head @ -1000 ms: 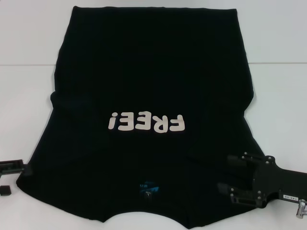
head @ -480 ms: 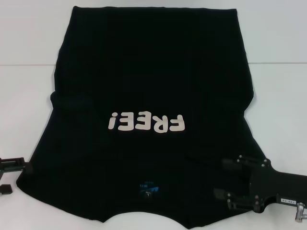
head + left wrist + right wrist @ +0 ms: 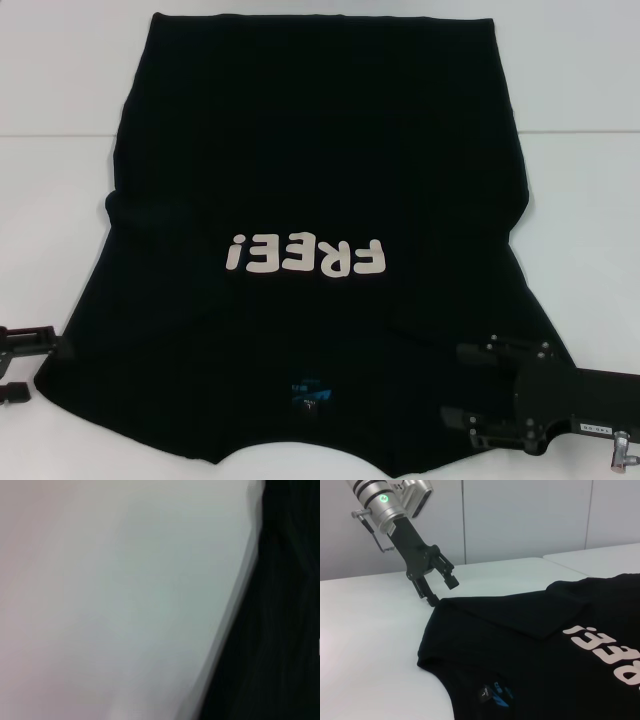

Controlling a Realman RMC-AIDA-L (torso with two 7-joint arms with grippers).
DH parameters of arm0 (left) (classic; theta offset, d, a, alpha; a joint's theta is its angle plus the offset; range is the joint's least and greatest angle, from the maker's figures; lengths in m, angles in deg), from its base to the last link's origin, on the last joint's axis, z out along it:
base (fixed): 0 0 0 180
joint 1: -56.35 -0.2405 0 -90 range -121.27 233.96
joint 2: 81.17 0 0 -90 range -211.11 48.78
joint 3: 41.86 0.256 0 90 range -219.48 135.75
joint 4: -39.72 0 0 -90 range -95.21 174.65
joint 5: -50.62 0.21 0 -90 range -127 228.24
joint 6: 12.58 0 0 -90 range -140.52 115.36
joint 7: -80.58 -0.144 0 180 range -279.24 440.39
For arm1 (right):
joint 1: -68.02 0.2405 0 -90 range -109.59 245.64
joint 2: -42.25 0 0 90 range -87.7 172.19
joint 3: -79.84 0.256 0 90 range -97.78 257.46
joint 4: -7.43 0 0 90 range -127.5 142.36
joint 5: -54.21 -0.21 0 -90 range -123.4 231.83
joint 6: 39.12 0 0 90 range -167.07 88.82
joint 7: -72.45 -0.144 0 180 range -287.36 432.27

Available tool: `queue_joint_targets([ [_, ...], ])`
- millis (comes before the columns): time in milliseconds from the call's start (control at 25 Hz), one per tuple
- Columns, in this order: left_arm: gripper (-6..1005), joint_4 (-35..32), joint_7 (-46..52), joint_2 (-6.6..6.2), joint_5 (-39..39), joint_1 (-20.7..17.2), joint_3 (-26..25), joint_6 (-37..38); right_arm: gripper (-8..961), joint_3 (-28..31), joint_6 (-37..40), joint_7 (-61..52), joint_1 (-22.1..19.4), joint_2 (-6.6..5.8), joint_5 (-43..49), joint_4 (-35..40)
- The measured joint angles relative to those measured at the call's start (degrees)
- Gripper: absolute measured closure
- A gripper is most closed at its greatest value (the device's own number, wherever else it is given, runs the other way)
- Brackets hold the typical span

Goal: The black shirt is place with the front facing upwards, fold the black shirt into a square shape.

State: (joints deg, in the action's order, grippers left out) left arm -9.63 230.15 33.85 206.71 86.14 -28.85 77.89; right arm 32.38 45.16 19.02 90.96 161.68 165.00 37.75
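The black shirt (image 3: pixel 300 170) lies flat on the white table (image 3: pixel 60 200), front up, with its off-white "FREE!" print (image 3: pixel 305 255) and blue neck label (image 3: pixel 308 390) toward my near side. My left gripper (image 3: pixel 42 367) stands open at the shirt's near-left sleeve corner. In the right wrist view that left gripper (image 3: pixel 443 592) has one fingertip (image 3: pixel 433 600) at the cloth's edge. My right gripper (image 3: pixel 453 384) is open over the shirt's near-right shoulder area, nothing between its fingers. The left wrist view shows only the shirt's edge (image 3: pixel 280 630) against the table.
A seam (image 3: pixel 570 132) crosses the table's far part. Bare white table (image 3: pixel 370 645) runs along both sides of the shirt. A pale wall (image 3: pixel 520 515) stands behind the table in the right wrist view.
My right gripper has slid toward the near edge and slightly left over the shirt. The left gripper has shifted only a little. The shirt has not moved.
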Motion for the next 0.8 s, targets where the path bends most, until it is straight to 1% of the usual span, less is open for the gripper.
queue_joint_targets([
  [240, 64, 2.3, 0.0, -0.43, -0.1, 0.9, 0.0, -0.1, 162, 0.0, 0.0, 0.0, 0.0, 0.00, 0.0, 0.0],
  [520, 66, 3.7, 0.0, -0.60, 0.0, 1.7, 0.1, -0.6, 162, 0.0, 0.0, 0.0, -0.1, 0.05, 0.0, 0.0],
  [800, 69, 5.9, -0.1, -0.68, -0.4, 3.2, 1.8, -1.7, 162, 0.1, 0.0, 0.0, -0.1, 0.09, 0.0, 0.0],
])
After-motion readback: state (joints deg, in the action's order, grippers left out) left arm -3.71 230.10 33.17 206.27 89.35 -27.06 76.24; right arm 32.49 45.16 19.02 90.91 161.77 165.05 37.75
